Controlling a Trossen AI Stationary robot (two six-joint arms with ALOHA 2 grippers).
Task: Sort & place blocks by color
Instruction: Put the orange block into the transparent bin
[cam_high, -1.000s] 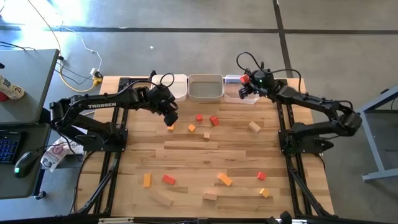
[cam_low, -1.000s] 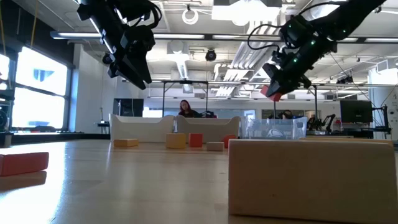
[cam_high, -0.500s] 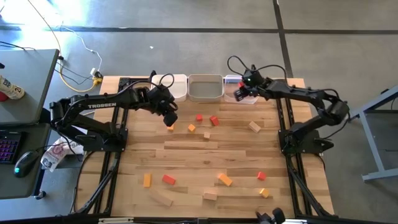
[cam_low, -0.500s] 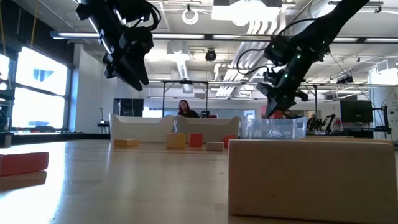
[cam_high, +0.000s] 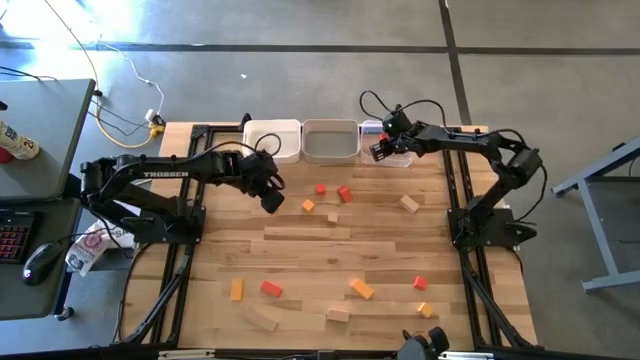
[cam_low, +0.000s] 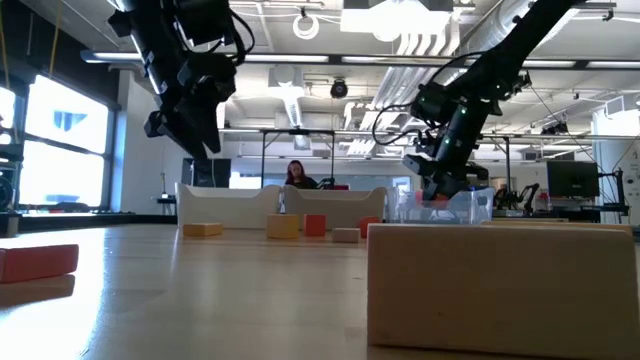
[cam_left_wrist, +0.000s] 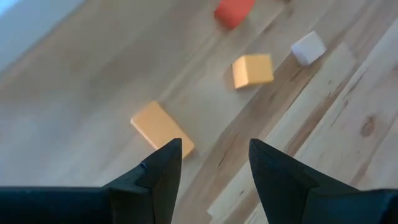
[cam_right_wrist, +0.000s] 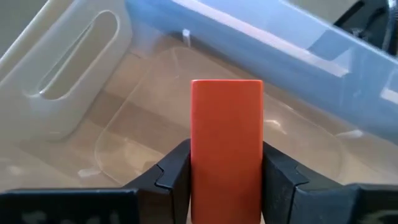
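My right gripper (cam_high: 381, 151) is shut on a red bar (cam_right_wrist: 226, 124) and hangs over the clear bin (cam_high: 394, 146) at the table's far edge; in the low view its fingertips are just below that bin's rim (cam_low: 445, 207). My left gripper (cam_high: 271, 199) is open and in the air over the far left part of the table. An orange bar (cam_left_wrist: 160, 127) lies flat on the wood just beyond its fingertips (cam_left_wrist: 214, 146). An orange cube (cam_left_wrist: 252, 70), a red block (cam_left_wrist: 234, 11) and a small wooden cube (cam_left_wrist: 308, 47) rest farther on. My right gripper pinches the red bar between its two fingers (cam_right_wrist: 171, 171), which sit on its two long side faces (cam_right_wrist: 199, 158). The bar runs along the fingers and sticks out past their tips. It is lifted clear above the clear bin's floor (cam_right_wrist: 143, 118).
A white bin (cam_high: 272, 140) and a grey bin (cam_high: 330, 141) stand left of the clear one. Two red blocks (cam_high: 344, 194), an orange one (cam_high: 308, 206) and a wooden one (cam_high: 409, 204) lie mid-table. Several more blocks (cam_high: 361, 289) are scattered near the near edge.
My right gripper has carried the red bar toward the table's left and downward, from above the clear bin down into its opening. My left gripper has shifted slightly toward the near edge and now covers the orange bar in the high view.
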